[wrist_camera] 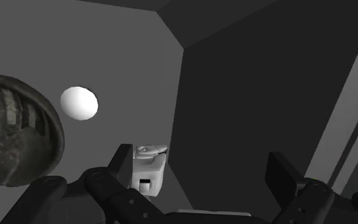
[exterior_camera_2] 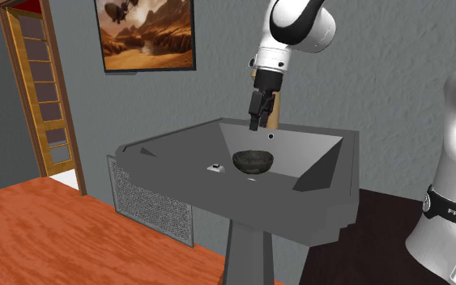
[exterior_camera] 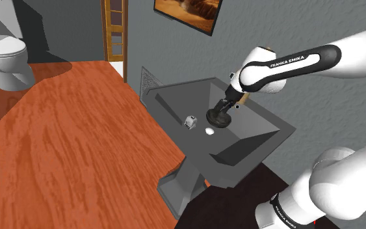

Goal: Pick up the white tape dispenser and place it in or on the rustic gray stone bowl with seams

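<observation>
Your gripper (wrist_camera: 198, 154) is open and holds nothing, its two fingers wide apart. Just past them the white tape dispenser (wrist_camera: 147, 168) sits on the sink (wrist_camera: 247, 95) floor, with bare room around it. Near it stands the dark stone bowl (wrist_camera: 12, 140). Steep sink walls rise behind.

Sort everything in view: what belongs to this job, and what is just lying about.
Job: white tape dispenser; dark stone bowl; open gripper, over the basin.
Lying about: grey sink; white oval in its basin; toilet; framed picture; wooden door; vent grille.
</observation>
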{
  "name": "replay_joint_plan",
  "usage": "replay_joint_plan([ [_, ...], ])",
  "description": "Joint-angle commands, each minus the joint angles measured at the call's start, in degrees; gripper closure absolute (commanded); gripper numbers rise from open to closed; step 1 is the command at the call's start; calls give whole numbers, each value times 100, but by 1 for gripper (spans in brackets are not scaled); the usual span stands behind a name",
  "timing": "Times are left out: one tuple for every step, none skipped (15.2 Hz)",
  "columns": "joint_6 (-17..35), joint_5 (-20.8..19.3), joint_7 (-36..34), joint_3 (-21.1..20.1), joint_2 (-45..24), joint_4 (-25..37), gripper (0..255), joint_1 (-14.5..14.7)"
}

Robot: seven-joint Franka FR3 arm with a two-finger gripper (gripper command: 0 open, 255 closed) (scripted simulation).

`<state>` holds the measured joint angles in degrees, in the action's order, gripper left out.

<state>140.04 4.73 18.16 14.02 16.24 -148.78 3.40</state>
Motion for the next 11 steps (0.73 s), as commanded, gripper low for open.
replay_joint_plan([
  [363, 269, 332, 152, -500, 198, 0, 102],
  [547, 449, 518, 214, -749, 276, 0, 160],
  [718, 657, 723, 265, -1003, 365, 0, 211],
  [875, 892, 946, 306, -1260, 467, 0, 259],
  [1016, 1151, 1187, 336, -1518, 581, 0, 298],
  [1140, 1430, 1441, 339, -1778, 707, 0, 315],
  [1248, 1719, 1702, 324, -2038, 845, 0, 315],
  [1342, 2010, 1963, 285, -2295, 993, 0, 292],
  [1422, 2291, 2216, 217, -2550, 1152, 0, 238],
  [1493, 2552, 2455, 128, -2799, 1320, 0, 162],
  [1557, 2790, 2676, 25, -3044, 1495, 0, 69],
])
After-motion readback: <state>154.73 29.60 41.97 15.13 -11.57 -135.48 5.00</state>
